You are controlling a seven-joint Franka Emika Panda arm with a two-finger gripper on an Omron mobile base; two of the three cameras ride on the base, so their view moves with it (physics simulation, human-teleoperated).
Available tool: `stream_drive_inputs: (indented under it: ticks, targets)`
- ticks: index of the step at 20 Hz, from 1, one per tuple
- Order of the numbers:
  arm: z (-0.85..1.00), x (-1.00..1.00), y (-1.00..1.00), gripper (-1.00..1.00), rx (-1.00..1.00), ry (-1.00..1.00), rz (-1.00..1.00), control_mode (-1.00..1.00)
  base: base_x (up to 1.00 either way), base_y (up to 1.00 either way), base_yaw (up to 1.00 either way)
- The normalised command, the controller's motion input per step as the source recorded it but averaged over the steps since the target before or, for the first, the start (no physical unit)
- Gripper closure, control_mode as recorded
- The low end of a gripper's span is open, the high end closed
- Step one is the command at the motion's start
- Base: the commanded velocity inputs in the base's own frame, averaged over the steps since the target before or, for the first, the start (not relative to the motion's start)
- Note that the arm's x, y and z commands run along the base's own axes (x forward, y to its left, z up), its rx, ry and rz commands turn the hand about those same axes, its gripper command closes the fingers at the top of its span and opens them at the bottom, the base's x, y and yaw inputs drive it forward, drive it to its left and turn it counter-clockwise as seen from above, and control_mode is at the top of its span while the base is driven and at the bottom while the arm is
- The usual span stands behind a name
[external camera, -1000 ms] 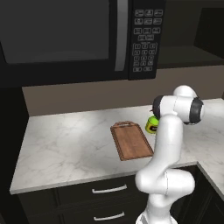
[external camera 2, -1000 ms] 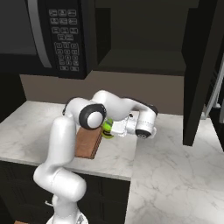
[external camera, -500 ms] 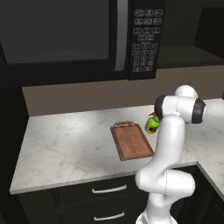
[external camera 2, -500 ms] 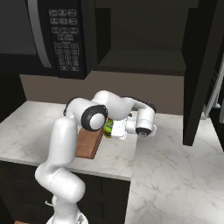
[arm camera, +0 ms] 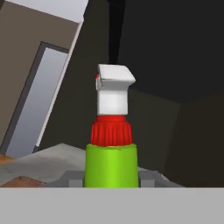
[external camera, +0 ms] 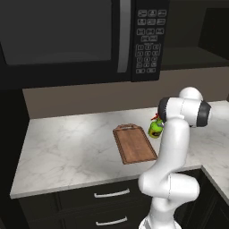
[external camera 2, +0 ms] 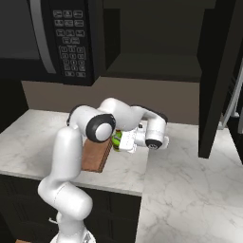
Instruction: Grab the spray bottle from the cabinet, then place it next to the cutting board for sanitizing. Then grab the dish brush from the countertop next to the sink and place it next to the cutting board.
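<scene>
My gripper [external camera 2: 123, 142] is shut on the lime-green spray bottle [external camera 2: 116, 139], holding it just above the white marble countertop [external camera 2: 190, 185]. The bottle [external camera: 155, 129] hangs upright by the right long edge of the brown cutting board [external camera: 134, 144], near its handle end. In the hand view the bottle [arm camera: 111, 162] rises between the fingers, with its red collar and white nozzle on top. The board [external camera 2: 95, 155] is partly hidden behind my arm. The open dark cabinet [external camera 2: 152, 66] is up behind the hand. The dish brush and the sink are out of view.
A black microwave [external camera: 67, 40] hangs over the counter left of the cabinet. The cabinet's open door [external camera 2: 218, 80] juts out on the right. Dark drawers with silver handles [external camera: 112, 194] run below the counter edge.
The hand with the bottle has sunk slightly toward the counter beside the board. The grip has not changed.
</scene>
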Motion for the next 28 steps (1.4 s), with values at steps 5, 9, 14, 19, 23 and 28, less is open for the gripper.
stream_drive_inputs:
  ticks: [5, 9, 14, 19, 23, 28]
  targets:
    - [-0.06, 0.0, 0.0, 1.0, -0.03, 0.08, -0.01, -1.0, 0.0, 0.0, 0.0]
    - [-0.13, 0.01, 0.0, 1.0, 0.0, 0.01, 0.0, -1.0, 0.0, 0.0, 0.0]
    - [-0.22, 0.01, 0.0, 1.0, 0.0, 0.0, 0.0, -1.0, 0.0, 0.0, 0.0]
    - [-0.28, 0.1, 0.0, 1.0, 0.0, 0.0, 0.0, -1.0, 0.0, 0.0, 0.0]
    - [-0.22, 0.06, 0.0, 1.0, 0.0, 0.0, 0.0, -1.0, 0.0, 0.0, 0.0]
    - [-0.21, 0.0, 0.0, -1.0, 0.0, 0.0, 0.0, -1.0, 0.0, 0.0, 0.0]
